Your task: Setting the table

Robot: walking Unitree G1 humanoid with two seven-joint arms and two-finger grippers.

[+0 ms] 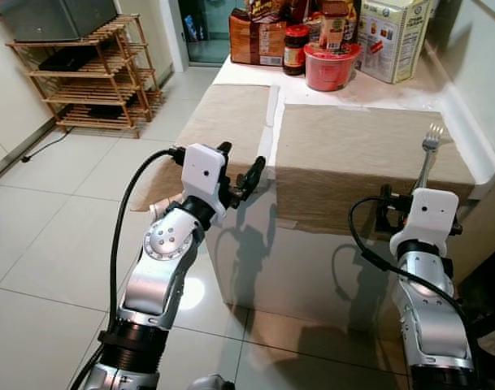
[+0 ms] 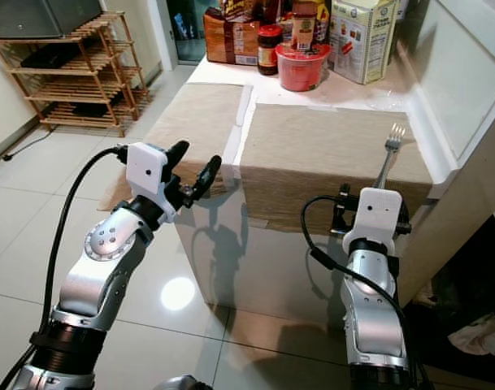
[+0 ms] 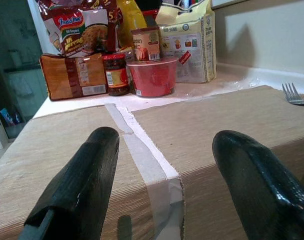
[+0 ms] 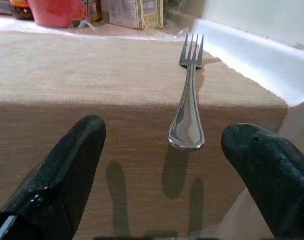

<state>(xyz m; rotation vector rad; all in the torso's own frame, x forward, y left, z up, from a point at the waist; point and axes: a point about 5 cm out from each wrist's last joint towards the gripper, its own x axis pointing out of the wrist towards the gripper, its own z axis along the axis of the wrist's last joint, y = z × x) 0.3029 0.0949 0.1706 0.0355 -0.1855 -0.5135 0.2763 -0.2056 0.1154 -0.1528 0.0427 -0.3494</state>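
Fork [image 4: 187, 107] lies on right beige placemat [image 1: 353, 154], handle end jutting past its front edge. Right gripper [image 4: 161, 165] spread wide just short of fork handle, not touching. Left gripper [image 1: 245, 172] spread too, near left placemat [image 1: 227, 114].

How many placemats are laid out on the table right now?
2. One placemat covers the table's left side; the other placemat lies on the right, with the fork at its right edge. Neither looks hidden.
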